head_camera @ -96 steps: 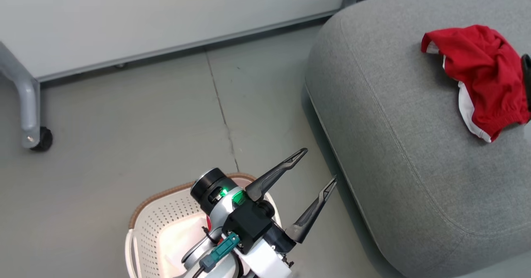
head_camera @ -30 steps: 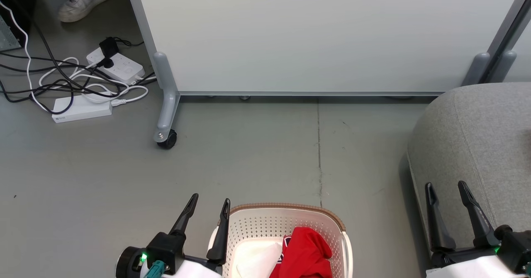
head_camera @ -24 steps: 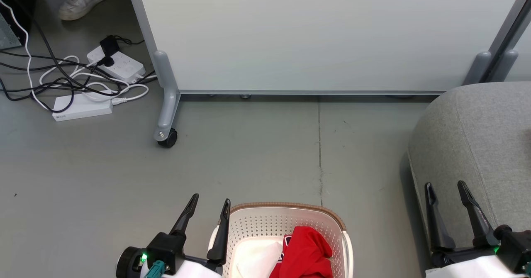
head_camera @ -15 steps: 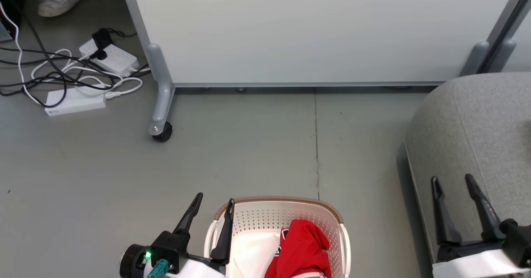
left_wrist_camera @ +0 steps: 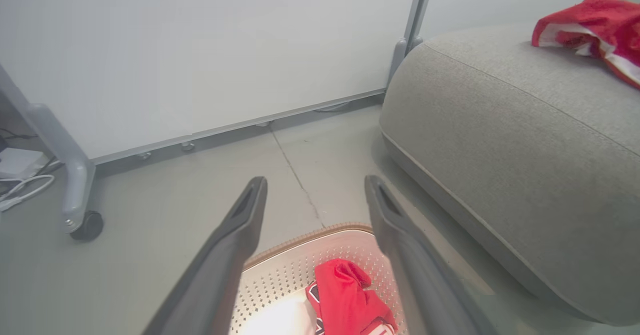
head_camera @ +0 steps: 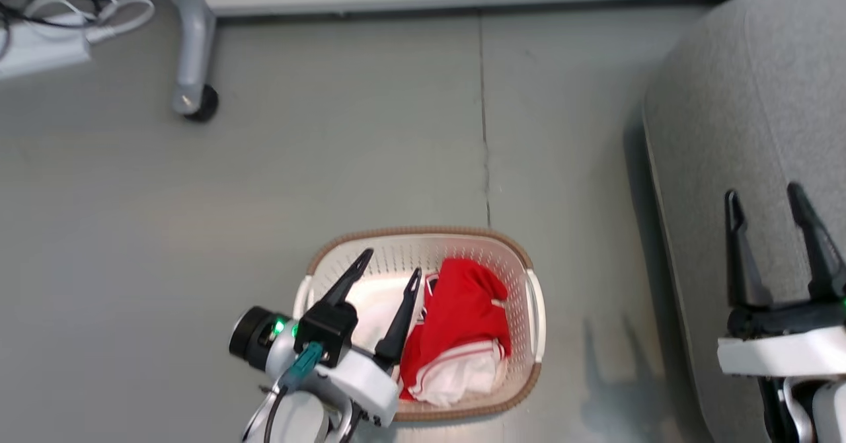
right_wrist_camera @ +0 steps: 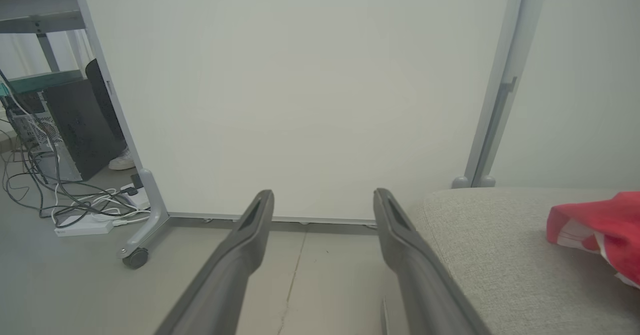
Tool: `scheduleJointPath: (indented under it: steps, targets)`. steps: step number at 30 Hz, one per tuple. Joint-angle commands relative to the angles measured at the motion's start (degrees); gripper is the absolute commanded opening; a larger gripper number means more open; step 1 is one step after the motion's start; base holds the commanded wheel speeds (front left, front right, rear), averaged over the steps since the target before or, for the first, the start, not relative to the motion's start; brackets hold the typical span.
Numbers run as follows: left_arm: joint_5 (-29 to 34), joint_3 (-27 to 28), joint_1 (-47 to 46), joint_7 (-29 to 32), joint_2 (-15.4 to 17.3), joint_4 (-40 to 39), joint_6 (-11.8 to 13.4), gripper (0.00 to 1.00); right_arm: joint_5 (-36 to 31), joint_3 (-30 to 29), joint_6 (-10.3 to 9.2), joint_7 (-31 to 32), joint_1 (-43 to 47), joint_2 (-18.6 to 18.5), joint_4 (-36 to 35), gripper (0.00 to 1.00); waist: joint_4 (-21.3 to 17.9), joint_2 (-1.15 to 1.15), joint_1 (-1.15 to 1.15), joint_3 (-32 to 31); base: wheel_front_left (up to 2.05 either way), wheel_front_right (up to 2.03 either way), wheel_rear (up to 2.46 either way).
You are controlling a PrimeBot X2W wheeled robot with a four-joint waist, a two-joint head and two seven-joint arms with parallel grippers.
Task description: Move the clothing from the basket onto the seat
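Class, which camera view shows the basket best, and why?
The head view: it looks down on the basket, nearly whole rim and clothing inside. The left wrist view catches its far rim and some wall, between the fingers. The right wrist view faces the panel and seat.

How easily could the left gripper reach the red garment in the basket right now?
Probably easily: the left gripper hangs open above the basket, and nothing covers the red garment inside.
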Motion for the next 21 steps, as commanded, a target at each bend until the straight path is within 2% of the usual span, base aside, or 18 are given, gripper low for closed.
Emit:
scheduleJointPath:
  steps: [1,4,10,15,18,21]
  targets:
    - [0.55,-0.46,-2.6,0.01,0.26,1.32,-0.35,1.0,-0.04,-0.3,-0.01,-0.31,-1.47,-0.32,-0.87,1.0,-3.52,0.0,0.0,8.01,0.0,0.0,0.0]
    - [1.28,-1.32,-5.52,0.01,0.26,3.67,-0.61,1.0,0.08,0.2,0.0,-0.31,-2.65,-0.28,-2.0,1.0,-4.86,0.0,0.0,11.49,0.0,0.0,0.0]
    - [5.24,-3.11,-15.13,0.02,0.47,15.4,-0.67,1.0,-0.55,4.2,0.0,-0.31,-6.14,0.01,-4.54,1.0,-9.24,0.0,0.0,20.35,0.0,0.0,0.0]
    - [8.08,-5.42,-22.03,0.01,0.98,27.0,-3.14,1.0,-1.52,7.53,0.0,-0.31,-8.46,0.51,-6.48,1.0,-12.64,0.0,0.0,25.68,0.0,0.0,0.0]
    - [6.84,-5.31,-25.79,0.01,0.83,33.68,-5.11,1.0,-1.64,8.51,-0.01,-0.32,-9.33,1.22,-7.21,1.0,-13.87,0.0,0.0,28.19,0.0,0.0,0.0]
    - [6.54,-5.91,-29.44,0.02,0.57,39.8,-5.74,1.0,-1.49,9.44,-0.01,-0.32,-10.23,1.69,-8.09,1.0,-14.86,0.0,0.0,30.37,0.0,0.0,0.0]
